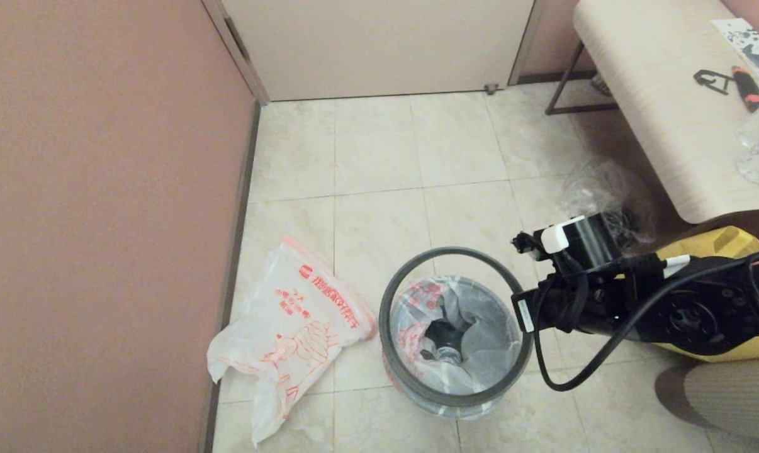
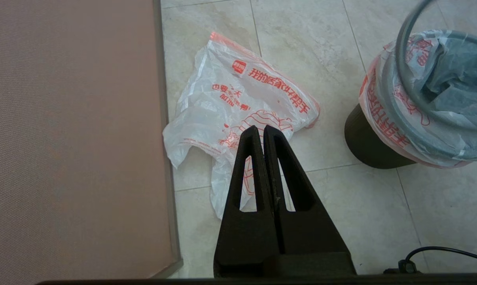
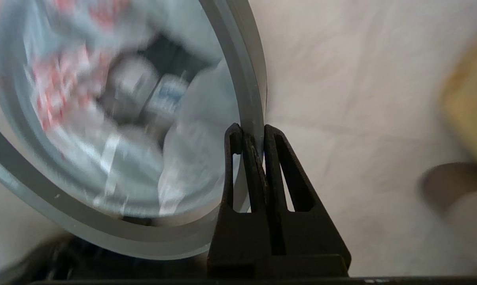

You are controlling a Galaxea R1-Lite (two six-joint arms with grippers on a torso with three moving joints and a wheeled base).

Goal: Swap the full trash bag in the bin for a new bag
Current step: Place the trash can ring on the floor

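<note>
The bin (image 2: 369, 142) is a small black wastebasket standing on the tiled floor. The full trash bag (image 1: 474, 333) lines it, its printed edge folded over the bin's top (image 2: 385, 114); bottles show inside. The grey ring rim (image 1: 417, 270) is tilted, raised clear of the bin. My right gripper (image 3: 250, 132) is shut on that ring (image 3: 238, 59) at the bin's right side. The new bag (image 1: 291, 327) lies crumpled on the floor left of the bin, by the wall. My left gripper (image 2: 261, 130) hangs shut and empty above the new bag (image 2: 238, 95).
A pink wall (image 1: 102, 220) runs along the left and a closed door (image 1: 379, 44) stands at the back. At the right are a pale bench (image 1: 656, 113), a clear bag with black cords (image 1: 606, 195) and a yellow tote (image 1: 725, 242).
</note>
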